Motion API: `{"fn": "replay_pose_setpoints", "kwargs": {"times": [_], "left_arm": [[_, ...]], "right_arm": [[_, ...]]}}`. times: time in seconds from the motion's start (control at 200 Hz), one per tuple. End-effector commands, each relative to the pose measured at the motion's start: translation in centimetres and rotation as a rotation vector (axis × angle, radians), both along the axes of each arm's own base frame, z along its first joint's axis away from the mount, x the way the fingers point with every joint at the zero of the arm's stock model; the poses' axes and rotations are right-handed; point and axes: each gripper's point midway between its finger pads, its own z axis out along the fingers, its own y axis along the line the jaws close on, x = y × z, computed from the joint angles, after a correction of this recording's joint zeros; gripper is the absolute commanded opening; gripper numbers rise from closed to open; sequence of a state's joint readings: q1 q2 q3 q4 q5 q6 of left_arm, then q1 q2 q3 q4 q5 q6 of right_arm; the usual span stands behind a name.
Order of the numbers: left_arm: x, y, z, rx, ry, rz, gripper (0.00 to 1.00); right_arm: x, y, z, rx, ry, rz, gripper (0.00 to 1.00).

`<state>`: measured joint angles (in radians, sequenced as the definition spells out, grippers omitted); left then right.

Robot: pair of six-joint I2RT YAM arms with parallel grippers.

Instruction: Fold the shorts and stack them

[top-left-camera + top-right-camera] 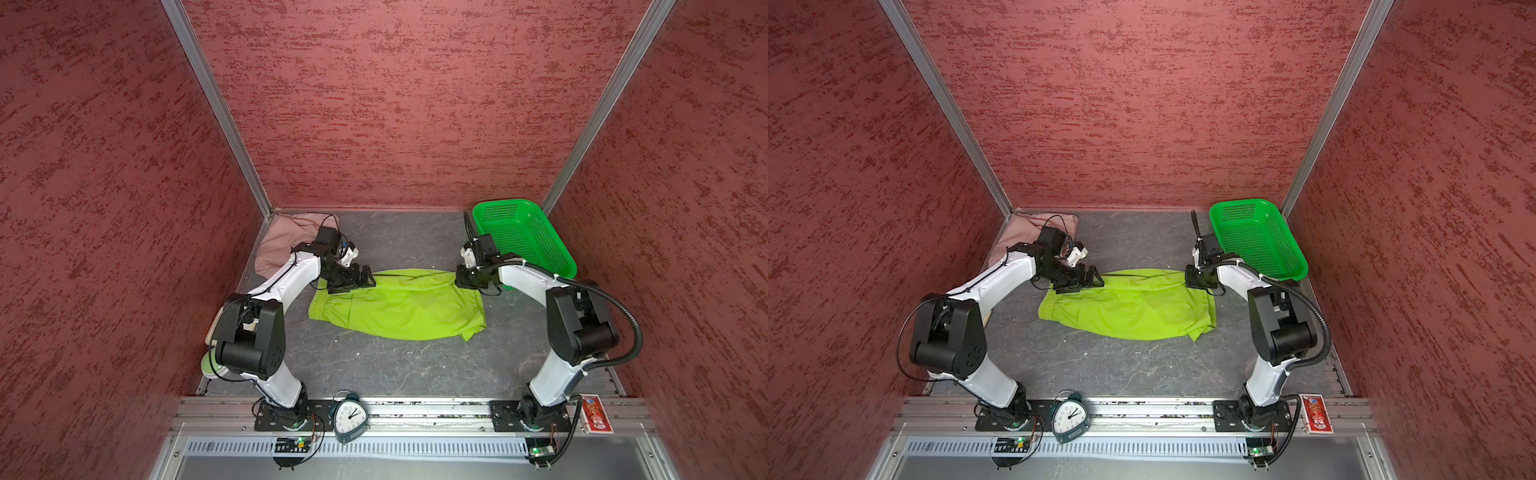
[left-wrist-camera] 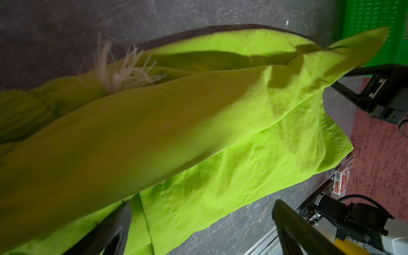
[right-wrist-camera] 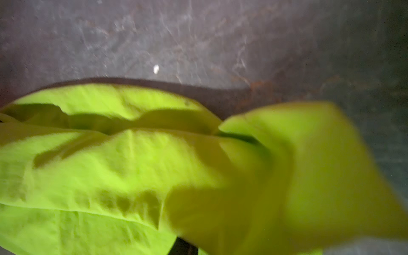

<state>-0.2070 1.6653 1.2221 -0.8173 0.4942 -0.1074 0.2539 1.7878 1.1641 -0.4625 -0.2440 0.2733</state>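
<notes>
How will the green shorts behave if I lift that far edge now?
Likely floppy: the green shorts drape and crease in thin folds, so only the pinched part should rise. Probably light: the corner at the right gripper tents up. The frayed drawstring may dangle and snag.

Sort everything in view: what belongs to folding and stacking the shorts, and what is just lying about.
For the job:
- lime green shorts, mid-table
- pink shorts, far left corner

Lying about:
- green basket
- alarm clock
- small red box

The pink shorts [image 1: 282,241] lie partly hidden behind the left arm [image 1: 286,276].
</notes>
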Motion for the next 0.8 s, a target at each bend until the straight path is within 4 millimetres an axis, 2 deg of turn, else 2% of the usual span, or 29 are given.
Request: {"fn": "replay_pose_setpoints", "kwargs": {"times": [0.0,0.075,0.195,0.336,0.471,0.546,0.616,0.686,0.791], "left_arm": [[2.9,0.2,-0.9,0.039,-0.07,-0.033,0.99],[4.6,1.3,-1.7,0.073,-0.072,0.0,0.99],[7.4,3.3,-2.7,0.098,-0.094,0.078,0.99],[8.8,4.6,-2.9,0.05,-0.097,0.133,0.99],[9.1,5.0,-2.4,-0.052,-0.111,0.168,0.99],[9.2,5.1,-2.2,-0.122,-0.088,0.188,0.99],[9.2,4.7,-1.2,-0.183,-0.08,0.188,0.99],[9.2,4.0,0.6,-0.218,-0.107,0.178,0.99],[8.8,3.6,3.2,-0.231,-0.147,0.188,0.99]], "right_arm": [[3.5,1.2,1.7,0.03,-0.109,0.018,0.14],[4.6,1.6,1.3,0.045,-0.112,0.013,0.14],[5.6,1.5,-0.6,0.034,-0.082,-0.013,0.16],[5.9,0.3,-1.5,0.032,-0.054,-0.056,0.19],[5.7,-1.0,-0.6,0.016,-0.066,-0.075,0.26],[5.1,-1.5,1.4,0.007,-0.107,-0.074,0.35],[3.8,-2.0,4.2,0.013,-0.162,-0.09,0.44],[1.5,-3.0,6.5,0.008,-0.189,-0.121,0.54],[-3.5,-4.9,7.2,-0.022,-0.137,-0.195,0.6]]}}
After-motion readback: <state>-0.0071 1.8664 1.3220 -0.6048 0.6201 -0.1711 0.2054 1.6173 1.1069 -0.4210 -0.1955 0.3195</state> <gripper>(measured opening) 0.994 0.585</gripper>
